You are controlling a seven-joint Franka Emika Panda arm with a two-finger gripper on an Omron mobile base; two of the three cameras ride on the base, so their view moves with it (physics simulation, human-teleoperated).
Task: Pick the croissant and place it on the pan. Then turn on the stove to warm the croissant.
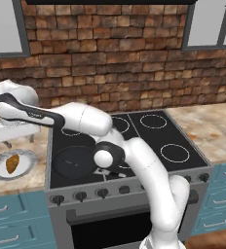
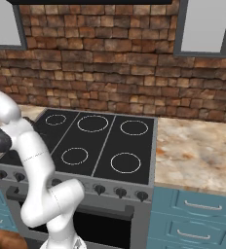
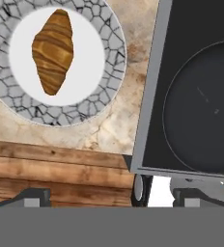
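The croissant (image 3: 52,50) lies on the white centre of a round plate (image 3: 106,91) whose broad rim carries a grey cracked-stone pattern. The plate sits on the mottled beige worktop (image 3: 116,130), near its front edge and just beside the left edge of the stove (image 1: 154,141). The pastry is a small golden-brown oblong, tapered at both ends, with darker ridged bands across its body.

The end effector (image 3: 111,198) hangs above the worktop to the left of the stove, close to the plate. It carries nothing, and its 2 dark fingertips (image 3: 34,197) stand far apart at the bottom of the hand view, so the jaws are wide open.

The pan (image 1: 76,160) is round, black, shallow and matte, with nothing in it, and sits on the front-left burner of the black glass cooktop. The cooktop has 5 more burners, marked by white rings, and a row of dark knobs (image 1: 103,193) runs along the grey steel front.

I judge the croissant to be very light and fairly soft, with a flaky crust that would crush or shed under a hard squeeze. It is not slippery, and its ridges should give the fingers some bite. The best hold is probably across the thick middle, jaws closing on the 2 long sides and square to its length, with gentle force. The tapered ends look too thin and brittle to take. The smooth plate may let it slide if nudged sideways.
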